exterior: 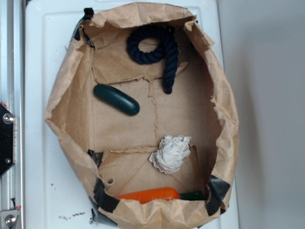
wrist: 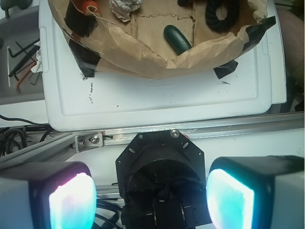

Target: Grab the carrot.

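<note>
The orange carrot [exterior: 150, 194] lies flat along the near wall inside a cut-down brown paper bag [exterior: 66, 100], with its dark green stem end [exterior: 193, 195] pointing right. The bag's folded rim hides the carrot's lower edge. In the wrist view only a bit of the carrot [wrist: 88, 5] shows at the top left corner. My gripper [wrist: 151, 200] is out of the exterior view. In the wrist view it hangs over the robot's black base, well away from the bag. Its two glowing pads [wrist: 71, 202] stand wide apart, open, with nothing between them.
Also in the bag are a dark green capsule [exterior: 116, 99], a coiled navy rope [exterior: 157, 47] and a crumpled white paper ball [exterior: 170, 153]. The bag sits on a white plastic board [exterior: 38, 119]. An aluminium rail [wrist: 143, 134] and hex keys [wrist: 21, 52] lie beside the board.
</note>
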Robot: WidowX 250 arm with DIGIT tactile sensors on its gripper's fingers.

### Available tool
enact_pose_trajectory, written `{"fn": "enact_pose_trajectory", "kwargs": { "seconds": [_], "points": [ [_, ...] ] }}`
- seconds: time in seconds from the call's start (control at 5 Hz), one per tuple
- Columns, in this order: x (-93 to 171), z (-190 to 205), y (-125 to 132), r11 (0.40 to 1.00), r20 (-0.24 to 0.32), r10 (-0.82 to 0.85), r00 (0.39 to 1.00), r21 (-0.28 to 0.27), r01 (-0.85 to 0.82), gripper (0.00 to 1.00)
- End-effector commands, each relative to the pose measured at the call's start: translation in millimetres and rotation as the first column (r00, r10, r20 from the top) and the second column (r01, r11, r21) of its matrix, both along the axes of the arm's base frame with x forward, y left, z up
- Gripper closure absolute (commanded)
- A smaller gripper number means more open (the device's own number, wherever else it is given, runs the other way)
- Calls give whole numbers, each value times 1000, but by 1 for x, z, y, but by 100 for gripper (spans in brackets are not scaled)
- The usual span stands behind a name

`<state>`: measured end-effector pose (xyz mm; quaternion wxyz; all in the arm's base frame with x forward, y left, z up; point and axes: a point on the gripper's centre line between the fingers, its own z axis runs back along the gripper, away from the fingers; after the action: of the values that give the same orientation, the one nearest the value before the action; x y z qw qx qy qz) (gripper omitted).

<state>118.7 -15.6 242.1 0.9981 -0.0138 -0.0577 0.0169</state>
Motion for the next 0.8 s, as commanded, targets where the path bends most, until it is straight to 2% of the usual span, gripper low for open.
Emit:
{"fn": "enact_pose_trajectory", "kwargs": {
  "seconds": [0.0,0.4,0.6],
  "points": [
    [0,0,0,1000,0,0,1000,0,0,0],
    [51,-9,-1,997,59,-27,998,-72,32,0],
    [78,-20,14,991,74,41,996,-129,-31,0]
  ]
}}
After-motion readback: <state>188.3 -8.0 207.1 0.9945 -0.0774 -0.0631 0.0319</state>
